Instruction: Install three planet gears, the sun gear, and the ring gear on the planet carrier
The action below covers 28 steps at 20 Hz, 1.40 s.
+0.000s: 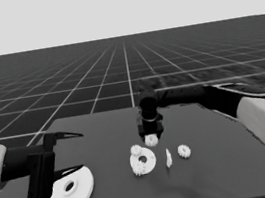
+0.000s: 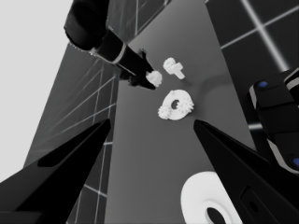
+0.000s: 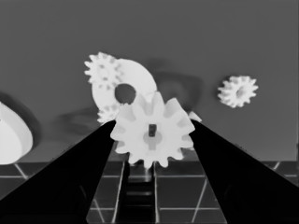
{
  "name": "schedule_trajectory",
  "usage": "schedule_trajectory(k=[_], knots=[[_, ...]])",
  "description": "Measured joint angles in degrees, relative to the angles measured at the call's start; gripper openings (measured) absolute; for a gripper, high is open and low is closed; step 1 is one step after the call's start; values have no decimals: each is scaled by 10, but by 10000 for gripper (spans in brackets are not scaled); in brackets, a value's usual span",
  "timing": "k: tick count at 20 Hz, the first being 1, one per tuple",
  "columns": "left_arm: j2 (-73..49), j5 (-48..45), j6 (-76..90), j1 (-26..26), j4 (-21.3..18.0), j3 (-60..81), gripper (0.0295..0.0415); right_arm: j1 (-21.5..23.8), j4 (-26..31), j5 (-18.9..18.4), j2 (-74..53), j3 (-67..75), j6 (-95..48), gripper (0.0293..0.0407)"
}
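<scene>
The right gripper [image 1: 151, 135] hangs just beyond the smaller round part [image 1: 147, 160], its jaws clenched on a gear [image 3: 153, 129] above the table [image 1: 224, 165]. Two gears [image 1: 136, 150] sit on that part; another gear [image 1: 183, 150] lies right, past a thin white piece [image 1: 168, 158]. The left gripper [image 1: 77, 150] waits released over the larger round part [image 1: 71, 192].

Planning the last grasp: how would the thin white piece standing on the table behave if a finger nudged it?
The thin white piece seems to stand on a narrow edge, so a nudge would probably tip it flat. It looks small and slim, likely light and apt to slide on the table. A loose gear lies close beside it and might get knocked.
</scene>
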Motion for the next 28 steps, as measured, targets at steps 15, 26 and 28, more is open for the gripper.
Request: schedule_trajectory(k=[15, 26, 28], knots=[[0, 0, 0, 0, 0, 0, 385, -139, -117, 40, 23, -84, -51, 384], [0, 0, 0, 0, 0, 0, 385, 68, 82, -15, 2, -3, -1, 385], [0, 0, 0, 0, 0, 0, 385, 71, 86, -16, 2, -5, -2, 385]])
